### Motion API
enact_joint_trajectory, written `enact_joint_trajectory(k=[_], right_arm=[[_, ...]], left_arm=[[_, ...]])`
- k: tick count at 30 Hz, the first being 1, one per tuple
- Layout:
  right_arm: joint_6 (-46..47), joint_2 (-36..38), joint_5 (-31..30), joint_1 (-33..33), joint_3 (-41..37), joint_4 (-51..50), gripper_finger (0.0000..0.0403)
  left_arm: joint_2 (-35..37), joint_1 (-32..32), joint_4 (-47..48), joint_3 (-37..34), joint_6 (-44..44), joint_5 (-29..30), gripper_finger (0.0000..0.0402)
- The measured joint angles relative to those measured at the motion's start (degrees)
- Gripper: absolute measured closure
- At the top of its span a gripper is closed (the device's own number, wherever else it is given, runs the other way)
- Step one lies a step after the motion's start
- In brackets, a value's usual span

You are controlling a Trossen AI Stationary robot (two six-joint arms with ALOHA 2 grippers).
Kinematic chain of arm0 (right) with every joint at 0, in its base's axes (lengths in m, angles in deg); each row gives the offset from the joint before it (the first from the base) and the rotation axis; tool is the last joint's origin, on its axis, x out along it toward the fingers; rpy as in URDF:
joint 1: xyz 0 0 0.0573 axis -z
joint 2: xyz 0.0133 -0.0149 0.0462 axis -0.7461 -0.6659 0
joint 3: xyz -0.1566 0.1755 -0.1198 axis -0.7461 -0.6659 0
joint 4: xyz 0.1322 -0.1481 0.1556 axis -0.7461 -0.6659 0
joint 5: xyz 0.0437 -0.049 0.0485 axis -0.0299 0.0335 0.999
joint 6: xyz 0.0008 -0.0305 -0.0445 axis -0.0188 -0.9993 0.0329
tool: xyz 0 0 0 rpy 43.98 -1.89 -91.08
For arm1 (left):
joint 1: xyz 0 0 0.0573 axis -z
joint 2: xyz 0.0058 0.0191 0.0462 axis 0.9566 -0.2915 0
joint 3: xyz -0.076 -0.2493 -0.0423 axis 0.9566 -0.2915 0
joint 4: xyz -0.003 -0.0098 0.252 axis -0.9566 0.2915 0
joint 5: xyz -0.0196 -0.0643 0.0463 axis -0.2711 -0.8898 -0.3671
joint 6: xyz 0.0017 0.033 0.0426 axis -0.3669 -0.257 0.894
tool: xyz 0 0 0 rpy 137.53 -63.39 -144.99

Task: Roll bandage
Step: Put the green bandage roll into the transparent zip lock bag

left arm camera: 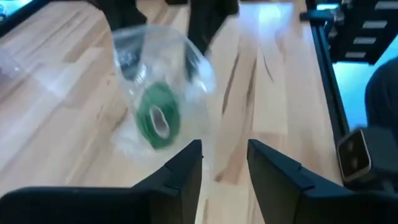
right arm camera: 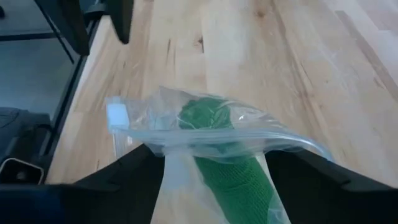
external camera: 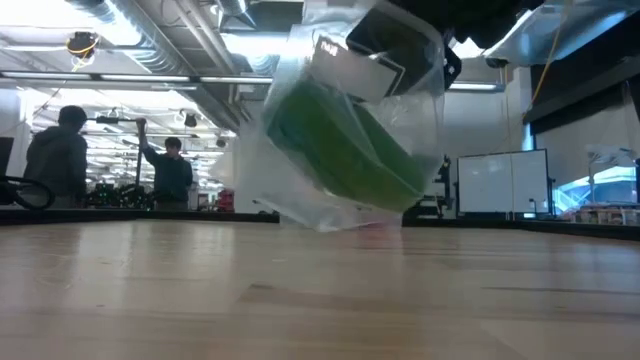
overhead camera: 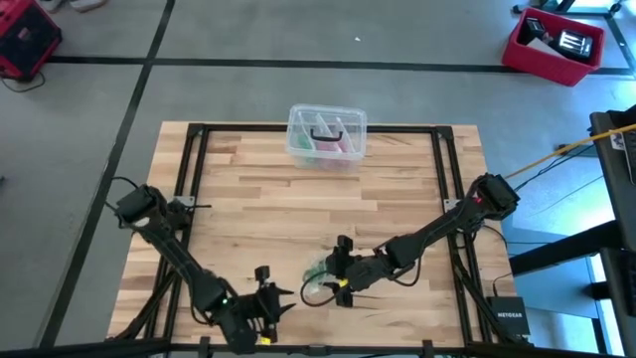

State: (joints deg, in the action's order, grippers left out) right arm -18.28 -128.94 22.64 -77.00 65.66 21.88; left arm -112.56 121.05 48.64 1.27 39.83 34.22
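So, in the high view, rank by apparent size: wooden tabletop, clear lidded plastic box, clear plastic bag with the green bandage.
1. Wooden tabletop, far the largest.
2. Clear lidded plastic box.
3. Clear plastic bag holding the green bandage, partly hidden by the right gripper.

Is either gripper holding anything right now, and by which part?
Yes: the clear bag with the green bandage hangs from the part-open fingers of the right gripper. The left gripper is open, empty.
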Motion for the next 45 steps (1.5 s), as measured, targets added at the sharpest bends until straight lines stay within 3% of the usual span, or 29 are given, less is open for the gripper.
enact_joint_trajectory(k=[7,12,20,28,37,45], right_arm=[[1.6,-0.2,-0.2,0.3,0.0,0.0,0.0128],[1.8,-0.2,-0.2,0.3,0.0,-0.2,0.0127],[1.7,-0.2,-0.2,0.3,0.0,-0.3,0.0127],[1.3,-0.2,-0.2,0.3,0.0,-0.3,0.0127],[1.4,-0.2,0.4,0.7,0.0,-0.4,0.0127],[2.9,-0.2,0.7,0.7,0.1,-1.2,0.0127]], left_arm=[[-5.5,1.2,0.4,0.0,-3.1,1.2,0.0295],[-8.1,0.4,-1.2,0.0,-4.8,5.4,0.0304],[-9.8,-2.4,-8.3,-0.1,-0.4,6.3,0.0306],[-9.6,-3.5,-19.4,0.0,10.3,9.1,0.0306],[-9.6,-2.3,-19.3,0.0,11.9,9.1,0.0306],[-9.2,-0.2,-19.5,3.4,21.4,11.3,0.0306]])
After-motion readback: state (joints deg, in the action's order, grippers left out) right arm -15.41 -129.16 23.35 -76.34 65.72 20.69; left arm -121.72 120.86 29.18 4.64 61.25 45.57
